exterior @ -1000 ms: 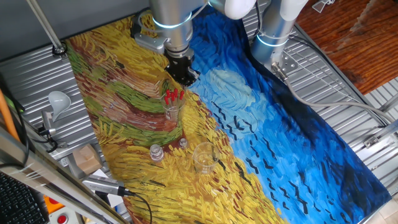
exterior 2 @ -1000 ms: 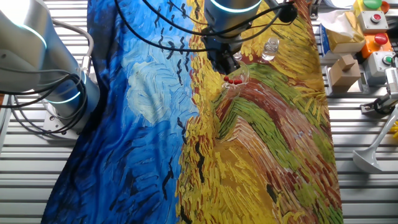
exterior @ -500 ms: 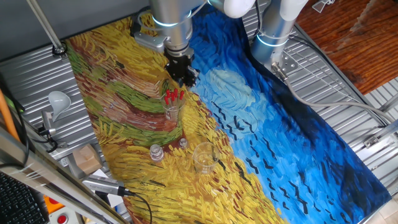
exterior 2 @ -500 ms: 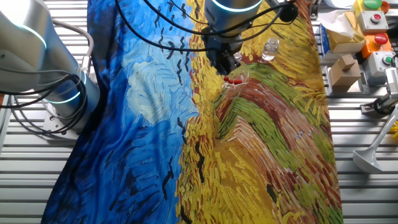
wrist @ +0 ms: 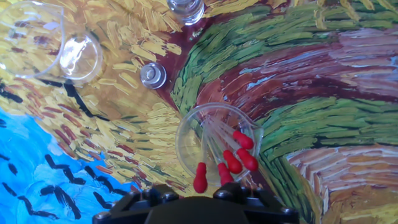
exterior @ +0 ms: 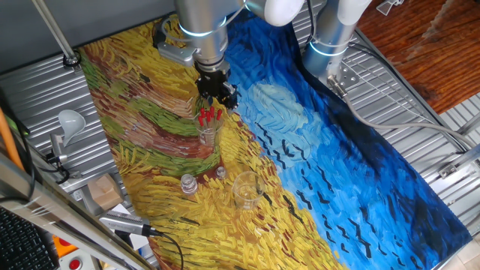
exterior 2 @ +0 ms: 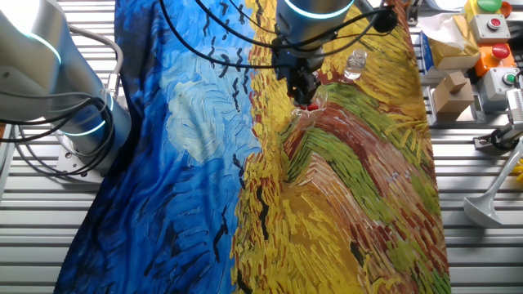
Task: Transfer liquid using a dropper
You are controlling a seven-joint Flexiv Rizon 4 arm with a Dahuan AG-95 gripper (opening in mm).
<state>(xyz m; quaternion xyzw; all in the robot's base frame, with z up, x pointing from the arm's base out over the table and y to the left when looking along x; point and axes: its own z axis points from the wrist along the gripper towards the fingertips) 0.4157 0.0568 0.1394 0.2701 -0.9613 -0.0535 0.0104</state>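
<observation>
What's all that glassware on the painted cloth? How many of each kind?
Red-bulbed droppers: 5, standing together in one beaker
Beakers: 2, the one with droppers and an empty one
Small vials: 2
Total: 9

The counter (exterior: pixel 405 142) is ribbed metal, draped with a painted cloth (exterior: pixel 157 142), yellow and green on one half, blue on the other. On the yellow part stands a clear beaker (exterior: pixel 208 132) holding red-bulbed droppers (exterior: pixel 208 115). At its 5 o'clock stands an empty beaker (exterior: pixel 245 189), with two small glass vials (exterior: pixel 188 184) between 6 and 7 o'clock.
</observation>
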